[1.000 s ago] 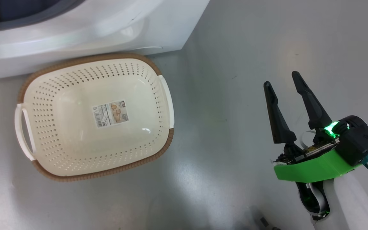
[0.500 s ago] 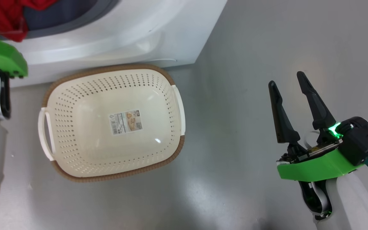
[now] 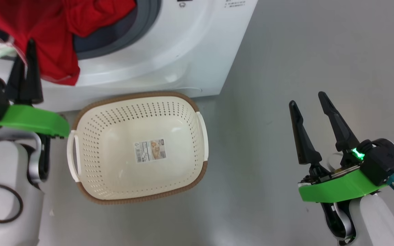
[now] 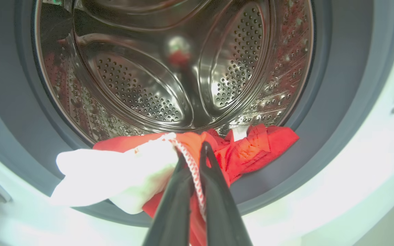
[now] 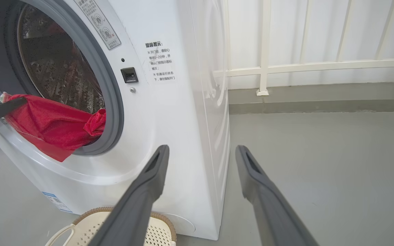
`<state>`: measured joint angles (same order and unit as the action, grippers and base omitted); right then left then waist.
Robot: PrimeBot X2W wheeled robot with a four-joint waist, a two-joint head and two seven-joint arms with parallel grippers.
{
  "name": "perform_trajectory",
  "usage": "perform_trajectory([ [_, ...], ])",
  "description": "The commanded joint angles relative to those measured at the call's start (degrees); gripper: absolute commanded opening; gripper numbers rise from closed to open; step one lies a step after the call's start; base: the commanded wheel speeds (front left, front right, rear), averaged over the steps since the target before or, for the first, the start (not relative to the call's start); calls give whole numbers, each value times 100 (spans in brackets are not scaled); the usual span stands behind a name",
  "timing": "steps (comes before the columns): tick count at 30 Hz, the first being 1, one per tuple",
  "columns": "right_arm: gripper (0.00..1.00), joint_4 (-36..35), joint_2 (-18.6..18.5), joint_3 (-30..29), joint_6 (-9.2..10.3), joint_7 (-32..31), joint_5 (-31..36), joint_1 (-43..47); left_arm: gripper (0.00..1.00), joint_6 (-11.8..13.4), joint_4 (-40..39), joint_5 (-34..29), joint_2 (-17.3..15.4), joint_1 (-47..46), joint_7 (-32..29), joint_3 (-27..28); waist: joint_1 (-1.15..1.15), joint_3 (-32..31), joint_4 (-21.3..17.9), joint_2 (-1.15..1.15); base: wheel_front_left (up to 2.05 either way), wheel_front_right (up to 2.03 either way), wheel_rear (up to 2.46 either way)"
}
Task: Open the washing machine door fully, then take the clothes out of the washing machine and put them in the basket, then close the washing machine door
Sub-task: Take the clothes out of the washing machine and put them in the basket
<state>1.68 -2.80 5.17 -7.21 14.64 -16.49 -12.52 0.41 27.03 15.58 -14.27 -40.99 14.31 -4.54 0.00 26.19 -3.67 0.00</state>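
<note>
Biggest thing first: the washing machine [image 3: 183, 58] stands white on the grey floor [image 3: 303, 51], its round mouth wide open. Through the left wrist view you look straight into the perforated steel drum [image 4: 169, 68], ringed by the grey gasket [image 4: 337, 102].

And there are the clothes [image 3: 46, 34]! Bright red fabric spills out of the drum mouth, draped over the gasket and down the washer's white front lip, with a white patch [image 4: 115, 174] bunched at the front. Part of the bundle lies on the drum's lower edge; the rest hangs outside.

Down below, the basket [image 3: 202, 136] sits on the floor just in front of the washer's base, under and to the right of the hanging red fabric. The clothes are not in it.

Now the hands. The left hand [image 3: 25, 51] is up at the drum mouth, its 2 dark fingers clamped together on the clothes, a red-and-white striped trim running between them. The right hand [image 3: 306, 98] hovers over bare floor, well apart from the basket, its 2 fingers spread wide and gripping nothing.

Smallest of all: the paper label [image 3: 150, 150] on the basket's bottom, in plain sight.
</note>
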Motion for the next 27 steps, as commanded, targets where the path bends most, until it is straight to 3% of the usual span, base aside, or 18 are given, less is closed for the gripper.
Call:
perform_trajectory([
  [1, 100, -119, -8, 107, -28, 36, 65, 132, 0, -48, -239, -29, -181, 100, 68, 226, 0, -235, 70, 0, 0, 0, 0],
  [27, 100, -47, -8, -5, -28, 36, 25, 493, 0, -307, -2191, -238, 486, 2143, 69, 662, 0, -1081, 118, 0, 0, 0, 0],
])
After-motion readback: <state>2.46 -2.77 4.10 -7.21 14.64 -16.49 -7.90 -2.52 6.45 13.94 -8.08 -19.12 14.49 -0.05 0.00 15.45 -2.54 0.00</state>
